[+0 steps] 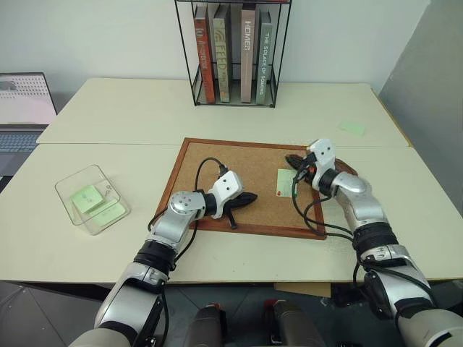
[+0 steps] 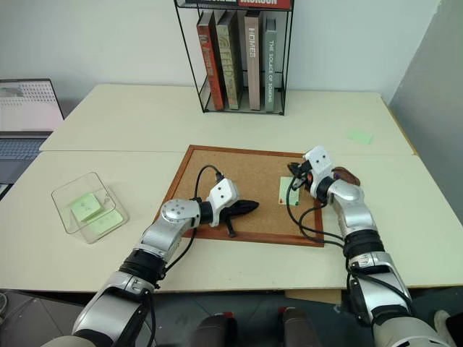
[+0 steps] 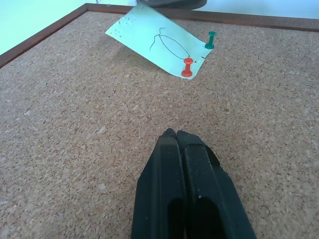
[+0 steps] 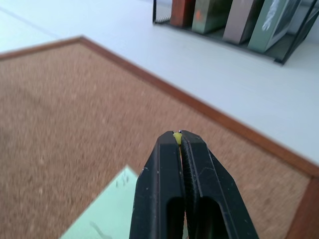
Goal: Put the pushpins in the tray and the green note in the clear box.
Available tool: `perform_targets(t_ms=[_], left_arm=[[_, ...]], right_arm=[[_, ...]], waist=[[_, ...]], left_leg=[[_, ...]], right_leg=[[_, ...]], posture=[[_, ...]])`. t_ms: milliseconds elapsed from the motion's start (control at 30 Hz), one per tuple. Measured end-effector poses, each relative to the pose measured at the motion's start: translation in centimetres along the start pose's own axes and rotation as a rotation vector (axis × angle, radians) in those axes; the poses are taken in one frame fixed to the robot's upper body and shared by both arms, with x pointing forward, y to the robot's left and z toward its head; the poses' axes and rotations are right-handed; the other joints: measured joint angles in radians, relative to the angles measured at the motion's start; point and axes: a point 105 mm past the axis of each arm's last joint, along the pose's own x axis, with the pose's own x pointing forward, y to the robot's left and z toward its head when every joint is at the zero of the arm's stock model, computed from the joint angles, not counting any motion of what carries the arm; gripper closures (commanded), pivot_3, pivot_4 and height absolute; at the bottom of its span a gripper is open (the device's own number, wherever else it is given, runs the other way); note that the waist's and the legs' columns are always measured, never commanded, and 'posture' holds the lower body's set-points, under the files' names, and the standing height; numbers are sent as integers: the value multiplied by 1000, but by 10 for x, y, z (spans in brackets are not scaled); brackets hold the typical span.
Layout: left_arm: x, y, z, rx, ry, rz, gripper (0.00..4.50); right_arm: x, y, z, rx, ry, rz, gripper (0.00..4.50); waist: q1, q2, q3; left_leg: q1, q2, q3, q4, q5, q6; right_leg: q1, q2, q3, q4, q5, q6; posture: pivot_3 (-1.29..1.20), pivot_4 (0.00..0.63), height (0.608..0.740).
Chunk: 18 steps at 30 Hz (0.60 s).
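Table (image 1: 108, 130): pale, two-part surface. Corkboard (image 1: 239, 163), wood-framed, lies flat at centre; both arms reach over it.

Left arm: comes in from 7 o'clock, forearm angled toward 2 o'clock. Left gripper (image 1: 249, 196) points slightly downward over the board's near-left area, fingers pressed together, nothing between them. Tips sit just above the cork in the left wrist view.

Right arm: comes in from 5 o'clock, elbow bent, forearm angled toward 11 o'clock. Right gripper (image 4: 178, 135) roughly level, above the board's right edge. Fingers clenched on a yellow pushpin (image 4: 176, 137); only a sliver of yellow shows at the tips.

Clear box (image 1: 72, 189): at 9 o'clock from the board, well apart, on the table. Pale green slips (image 1: 90, 196) lie inside.

Tray (image 2: 350, 176): dark, just beyond the right wrist at the board's right edge, mostly hidden.

Green note (image 3: 154, 42): on the cork at 3 o'clock of board centre, under the right gripper.

Red pushpin (image 3: 187, 67) stands at the note's corner; green pushpin (image 3: 211, 40) just beside it.
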Motion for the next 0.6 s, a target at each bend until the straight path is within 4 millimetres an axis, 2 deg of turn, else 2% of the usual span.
perform_targets(t_ms=[200,333,367,433,600], left_arm=[[0,-1,0,3,-3,-2,4500],[1,-2,1,4,-3,-5,4500],[1,-2,1,4,-4,-5,4500],[1,-2,0,5,-3,-4,4500],[0,0,-1,3,2,3,4500]], right_arm=[[-10,-6,-6,29,17,-40,4457],[-29,-29,7,6,-12,-125,4457],[-40,-40,7,-2,-10,-168,4457],[-55,-51,-4,-3,27,-231,4457],[-78,-75,-30,-17,170,-391,4457]], waist=[[0,0,0],[1,0,0],[1,0,0],[1,0,0],[1,1,0]], left_leg=[[0,0,0,0,0,0],[0,0,0,0,0,0],[0,0,0,0,0,0],[0,0,0,-1,0,0],[1,0,2,0,0,0]], right_leg=[[0,0,0,0,0,0],[0,0,0,0,0,0],[0,0,0,-1,0,0],[0,0,0,-1,0,0],[0,0,1,0,0,0]], posture=[[0,150,740],[0,150,740],[0,150,740],[0,150,740],[0,150,740]])
